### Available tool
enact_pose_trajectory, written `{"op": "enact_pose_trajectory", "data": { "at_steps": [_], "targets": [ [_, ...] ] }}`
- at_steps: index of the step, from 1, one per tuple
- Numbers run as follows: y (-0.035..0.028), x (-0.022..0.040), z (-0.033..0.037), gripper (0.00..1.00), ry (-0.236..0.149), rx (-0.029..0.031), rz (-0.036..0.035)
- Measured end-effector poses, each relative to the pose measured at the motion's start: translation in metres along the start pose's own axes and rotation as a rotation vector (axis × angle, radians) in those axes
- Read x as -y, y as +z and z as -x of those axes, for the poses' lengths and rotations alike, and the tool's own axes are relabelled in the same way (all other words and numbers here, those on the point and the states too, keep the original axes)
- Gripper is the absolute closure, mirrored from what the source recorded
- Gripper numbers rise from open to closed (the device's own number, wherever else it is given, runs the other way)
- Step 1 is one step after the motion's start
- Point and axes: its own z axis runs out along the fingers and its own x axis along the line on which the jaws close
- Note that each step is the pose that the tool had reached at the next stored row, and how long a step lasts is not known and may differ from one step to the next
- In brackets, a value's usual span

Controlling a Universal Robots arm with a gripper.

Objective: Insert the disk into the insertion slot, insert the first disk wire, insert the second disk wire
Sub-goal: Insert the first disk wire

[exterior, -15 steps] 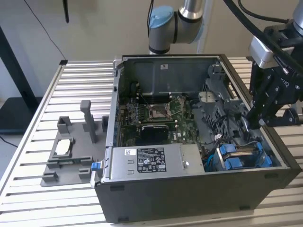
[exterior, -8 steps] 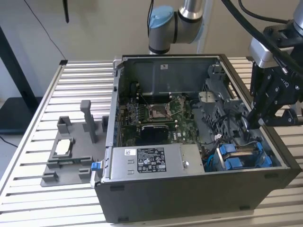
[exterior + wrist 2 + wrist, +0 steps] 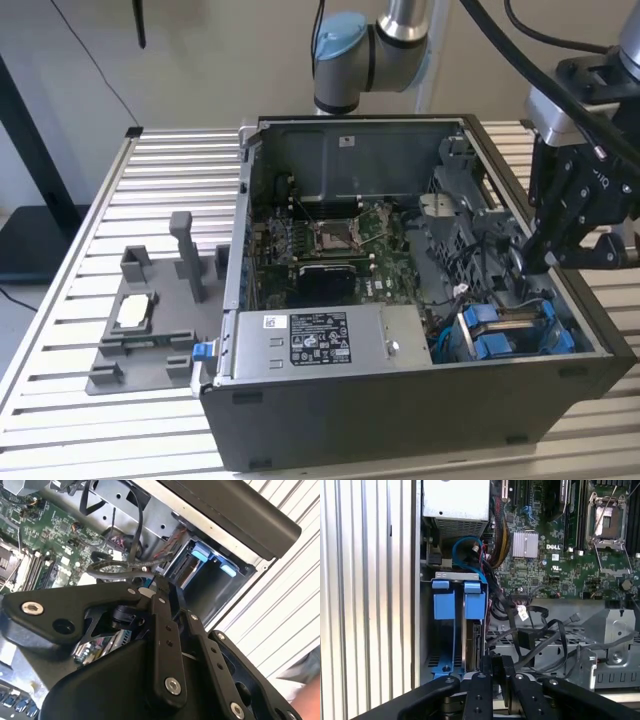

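The disk, in its bright blue carrier, stands inside the insertion slot, a grey metal cage in the case corner at the exterior view's right. The blue carrier also shows there, below my gripper. My gripper hangs just above the cage, over a tangle of black wires. In the second wrist view its fingertips meet on a looping black disk wire. In the first wrist view the gripper is shut, with a black connector right beside it.
A labelled silver power-supply box lies along the case's front wall. The green motherboard fills the case floor. A grey fixture stands on the slatted table at the exterior view's left.
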Motion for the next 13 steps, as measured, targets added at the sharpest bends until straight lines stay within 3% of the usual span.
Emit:
{"op": "enact_pose_trajectory", "data": {
  "at_steps": [4,9,13],
  "targets": [
    [0.0037,0.0031,-0.0009,0.81,0.003,-0.0002,0.0137],
    [0.0094,0.0064,-0.0026,0.81,0.006,-0.0003,0.024],
    [0.0116,0.0079,-0.0033,0.81,0.008,-0.0004,0.0381]
  ]
}}
